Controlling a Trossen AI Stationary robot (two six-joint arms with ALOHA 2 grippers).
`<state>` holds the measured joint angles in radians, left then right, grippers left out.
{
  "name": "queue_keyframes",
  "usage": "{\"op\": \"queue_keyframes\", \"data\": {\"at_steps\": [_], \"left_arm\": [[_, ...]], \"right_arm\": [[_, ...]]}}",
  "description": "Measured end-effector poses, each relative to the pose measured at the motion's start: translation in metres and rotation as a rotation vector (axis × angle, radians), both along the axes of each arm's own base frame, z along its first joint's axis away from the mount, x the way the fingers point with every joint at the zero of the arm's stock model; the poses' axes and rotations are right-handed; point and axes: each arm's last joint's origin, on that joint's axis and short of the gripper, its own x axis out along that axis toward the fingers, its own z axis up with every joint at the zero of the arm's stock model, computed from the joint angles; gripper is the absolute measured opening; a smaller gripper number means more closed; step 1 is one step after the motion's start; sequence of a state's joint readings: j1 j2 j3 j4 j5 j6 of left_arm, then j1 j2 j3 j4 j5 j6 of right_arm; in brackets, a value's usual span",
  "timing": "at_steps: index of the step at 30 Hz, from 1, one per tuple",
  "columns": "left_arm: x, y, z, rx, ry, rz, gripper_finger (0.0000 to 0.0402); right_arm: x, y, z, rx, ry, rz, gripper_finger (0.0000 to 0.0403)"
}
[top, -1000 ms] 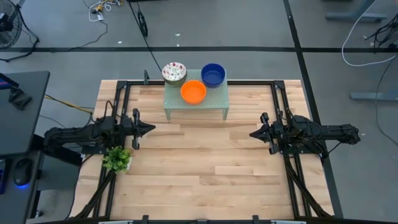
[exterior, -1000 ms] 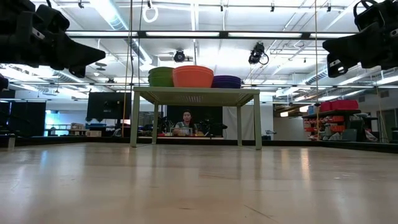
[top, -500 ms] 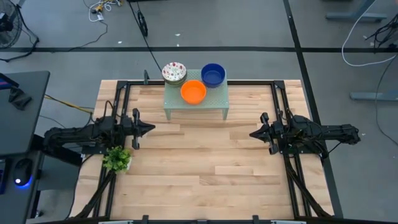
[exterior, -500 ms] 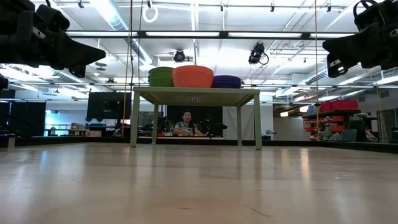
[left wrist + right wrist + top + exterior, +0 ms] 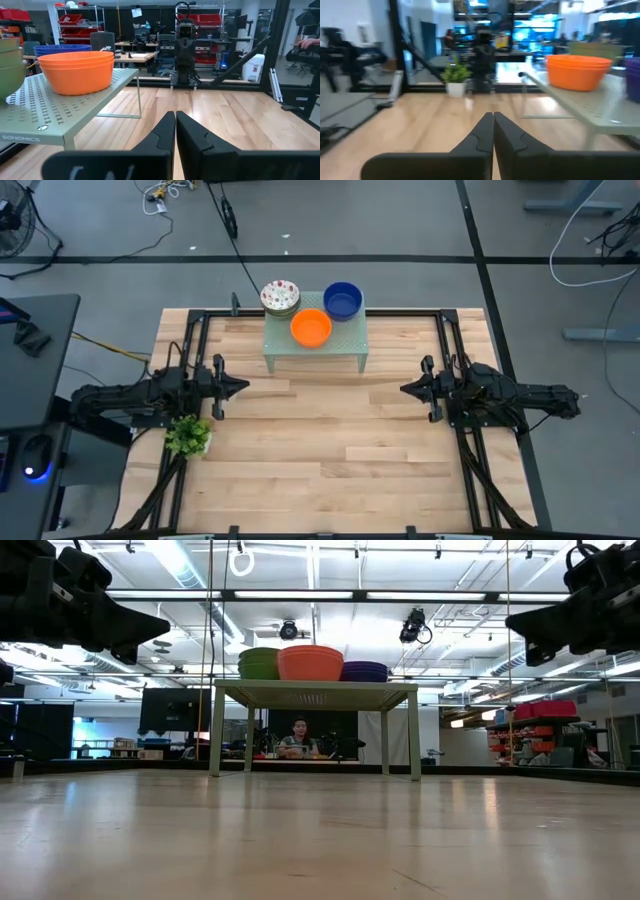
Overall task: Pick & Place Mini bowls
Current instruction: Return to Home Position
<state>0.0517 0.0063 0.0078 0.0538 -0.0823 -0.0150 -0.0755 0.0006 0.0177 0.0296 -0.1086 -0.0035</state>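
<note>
Your right gripper (image 5: 404, 388) has edged slightly toward the far edge of the table (image 5: 330, 465) since the earlier frame, fingers pressed together on nothing. Your left gripper (image 5: 244, 387) waits opposite, fingers likewise pressed together and empty. The mini bowls (image 5: 311, 328) sit as a white patterned stack (image 5: 280, 297), an orange stack (image 5: 76, 70) and a blue stack (image 5: 342, 301) on the pale green mesh stand (image 5: 350, 345), well apart from both grippers, so by my reading only the homing remains.
</note>
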Motion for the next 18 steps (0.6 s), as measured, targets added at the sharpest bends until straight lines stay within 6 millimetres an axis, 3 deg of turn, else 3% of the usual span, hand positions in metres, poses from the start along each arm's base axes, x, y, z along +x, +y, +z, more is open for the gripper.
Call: {"op": "queue_keyframes", "data": {"at_steps": [6, 18], "left_arm": [[0.0, 0.0, 0.0, 0.0, 0.0, 0.0, 0.0021], [0.0, 0.0, 0.0, 0.0, -0.001, 0.0, 0.0021]], "right_arm": [[0.0, -0.0031, -0.0019, 0.046, 0.018, -0.101, 0.0013], [0.0002, -0.0031, -0.0016, 0.053, 0.016, -0.101, 0.0013]]}}
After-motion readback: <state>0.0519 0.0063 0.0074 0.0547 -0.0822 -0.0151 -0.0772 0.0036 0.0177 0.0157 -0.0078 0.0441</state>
